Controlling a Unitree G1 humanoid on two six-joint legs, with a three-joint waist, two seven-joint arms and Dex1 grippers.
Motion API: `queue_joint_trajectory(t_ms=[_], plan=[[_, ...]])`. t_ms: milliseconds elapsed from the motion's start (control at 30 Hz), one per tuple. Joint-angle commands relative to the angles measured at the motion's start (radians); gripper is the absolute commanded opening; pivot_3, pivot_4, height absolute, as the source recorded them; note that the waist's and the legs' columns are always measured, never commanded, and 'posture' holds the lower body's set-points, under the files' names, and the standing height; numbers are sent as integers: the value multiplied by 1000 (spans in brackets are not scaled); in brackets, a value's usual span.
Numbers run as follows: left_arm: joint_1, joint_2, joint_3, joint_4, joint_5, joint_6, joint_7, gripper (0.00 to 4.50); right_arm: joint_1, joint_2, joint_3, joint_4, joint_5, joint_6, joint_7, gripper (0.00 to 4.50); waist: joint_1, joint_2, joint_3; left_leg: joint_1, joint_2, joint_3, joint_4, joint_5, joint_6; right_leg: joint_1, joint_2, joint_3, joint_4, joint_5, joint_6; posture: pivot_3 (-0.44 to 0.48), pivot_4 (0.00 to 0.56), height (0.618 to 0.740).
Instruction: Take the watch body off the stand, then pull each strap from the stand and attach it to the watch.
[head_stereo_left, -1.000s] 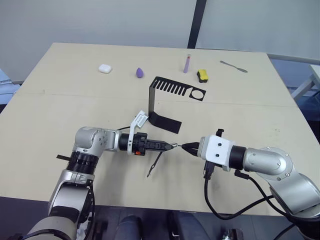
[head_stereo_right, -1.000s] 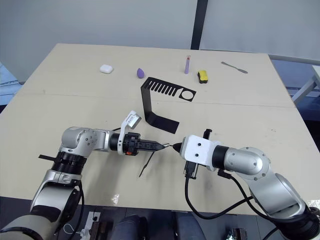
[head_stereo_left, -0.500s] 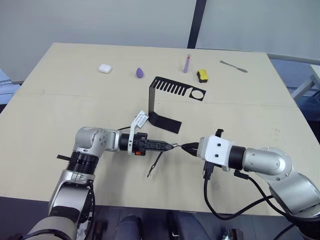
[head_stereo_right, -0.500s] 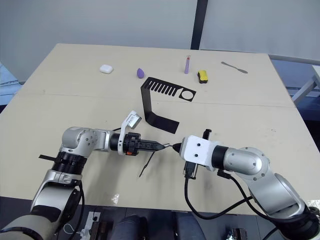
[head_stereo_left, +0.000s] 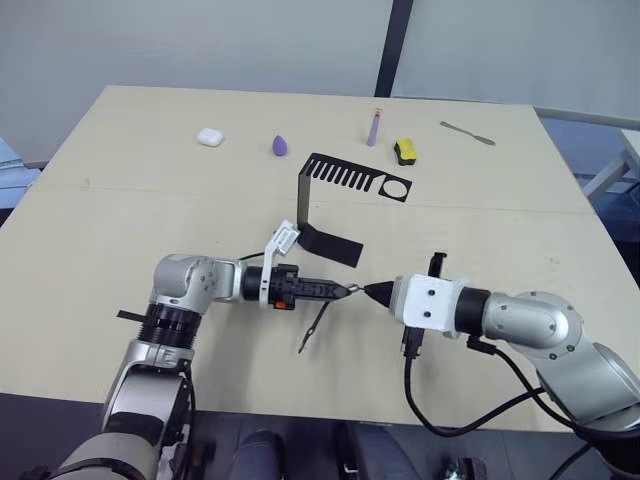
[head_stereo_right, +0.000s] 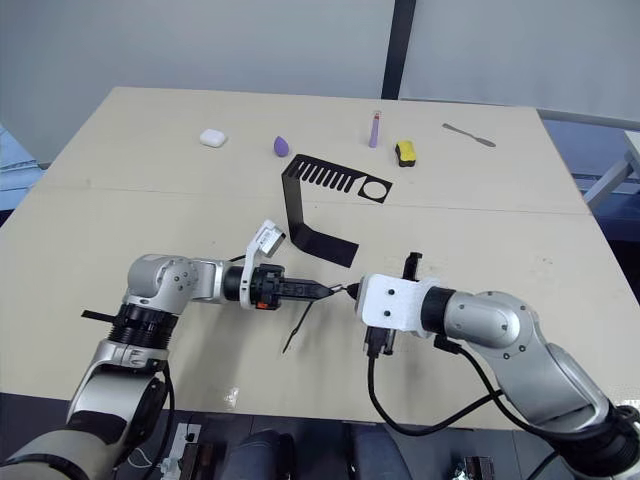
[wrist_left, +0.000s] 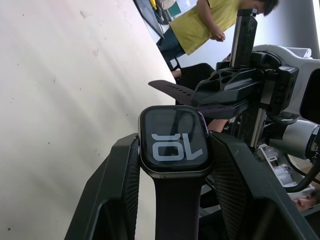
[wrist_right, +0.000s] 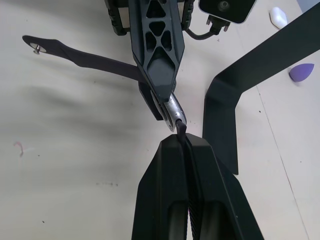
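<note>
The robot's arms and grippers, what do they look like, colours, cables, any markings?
Both arms have rounded silver-grey metal shells with black joint rings. The left gripper has a white bracket, a small orange mark and slim black fingers with a ribbed inner face. The right gripper sits on a white block with dark screw holes, and black cables loop below it. Its fingers are matte black.

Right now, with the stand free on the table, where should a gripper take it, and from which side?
Likely the stand by its upright, pinched across its narrow edges, coming from the robot's left: base and slotted top arm both jut rightward, leaving that outer face free. The base lies too flat.
</note>
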Motion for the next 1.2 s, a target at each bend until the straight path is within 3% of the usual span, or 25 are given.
queue_joint_trajectory(t_ms=[33,1200], plan=[[-28,-13,9,-39,-35,8,-1,1579,-32,2,10,-32,-22,-22,11,0,-1,0,0,0,0,0,0,0,0,0,0,0,0,0,0,0,150,740],[-24,-62,48,-141,-70,80,47,1579,-77,10,45,14,-80,-27,58,0,0,0,0,0,0,0,0,0,0,0,0,0,1,0,-1,0,150,740]])
